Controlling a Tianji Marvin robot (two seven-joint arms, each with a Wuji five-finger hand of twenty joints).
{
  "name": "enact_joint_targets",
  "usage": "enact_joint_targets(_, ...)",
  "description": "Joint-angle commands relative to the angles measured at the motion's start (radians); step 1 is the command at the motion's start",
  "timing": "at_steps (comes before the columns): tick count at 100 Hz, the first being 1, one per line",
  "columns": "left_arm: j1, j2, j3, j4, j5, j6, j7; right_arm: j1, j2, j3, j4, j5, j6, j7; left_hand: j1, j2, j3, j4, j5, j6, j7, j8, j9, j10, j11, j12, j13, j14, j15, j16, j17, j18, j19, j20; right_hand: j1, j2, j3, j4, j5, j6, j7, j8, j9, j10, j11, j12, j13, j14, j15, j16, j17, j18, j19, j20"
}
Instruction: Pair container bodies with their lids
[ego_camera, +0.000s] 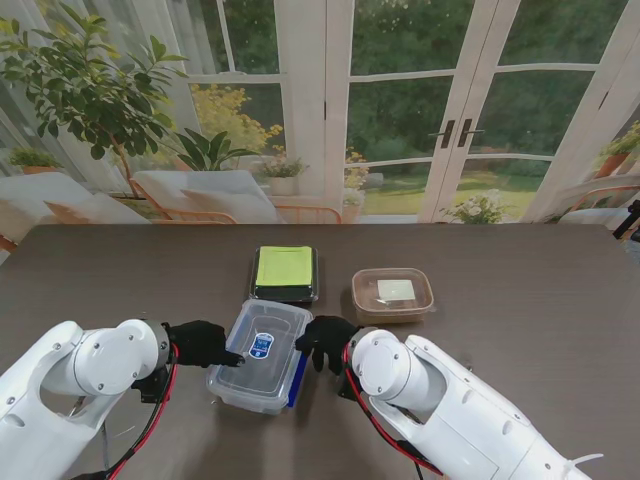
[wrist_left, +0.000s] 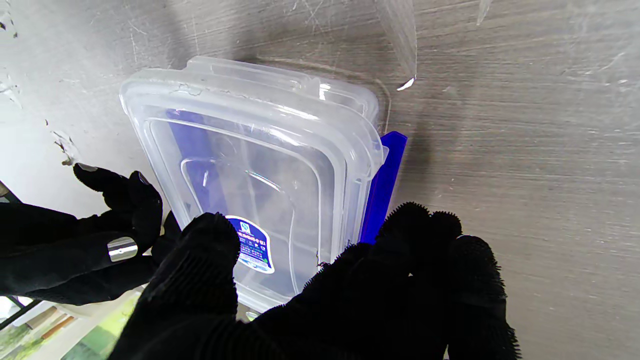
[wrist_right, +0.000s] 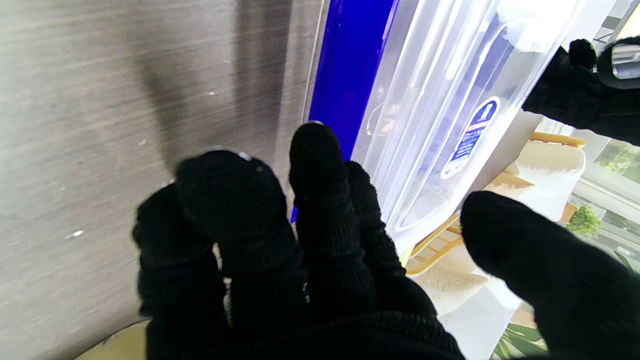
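A clear container (ego_camera: 260, 355) with its clear lid on top and a blue sticker stands in the middle of the table, close to me. A blue locking flap hangs down at its right side. My left hand (ego_camera: 200, 343) is at the container's left edge with its fingers apart and a fingertip touching the rim. My right hand (ego_camera: 325, 340) hangs over the right edge beside the blue flap (wrist_right: 350, 75), gripping that edge. The left wrist view shows the clear lid (wrist_left: 250, 165) sitting slightly askew on the body.
Farther from me stands a black container (ego_camera: 285, 272) with a yellow-green lid on it. To its right is a brown translucent container (ego_camera: 392, 293) with a lid on. The dark wooden table (ego_camera: 520, 300) stretches out to both sides.
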Motion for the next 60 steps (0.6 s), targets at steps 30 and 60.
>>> enact_joint_targets(30, -0.011, -0.028, 0.048, -0.011, -0.064, -0.021, -0.036, 0.017, -0.039, -0.046, 0.034, 0.026, -0.013, 0.007, 0.038, 0.057, -0.04, 0.036, 0.077, -0.281, 0.042, -0.009, 0.002, -0.181, -0.001, 0.011, 0.035, -0.017, 0.016, 0.008, 0.01, -0.139, 0.022, 0.011, -0.018, 0.005, -0.01, -0.02, -0.104, -0.189, -0.219, -0.01, 0.021, -0.003, 0.028, 0.012, 0.017, -0.002, 0.021, 0.013, 0.206, 0.008, 0.036, 0.009)
enact_joint_targets(60, -0.029, -0.026, 0.06, 0.004, -0.09, -0.029, -0.043, 0.026, -0.043, -0.051, 0.05, 0.042, -0.02, 0.009, 0.048, 0.059, -0.051, 0.036, 0.08, -0.28, 0.043, -0.009, 0.008, -0.18, -0.003, 0.01, 0.038, -0.014, 0.014, 0.007, 0.009, -0.136, 0.019, 0.01, -0.018, 0.006, -0.012, -0.02, -0.107, -0.19, -0.223, -0.012, 0.021, -0.002, 0.029, 0.011, 0.017, -0.002, 0.02, 0.013, 0.206, 0.008, 0.036, 0.009)
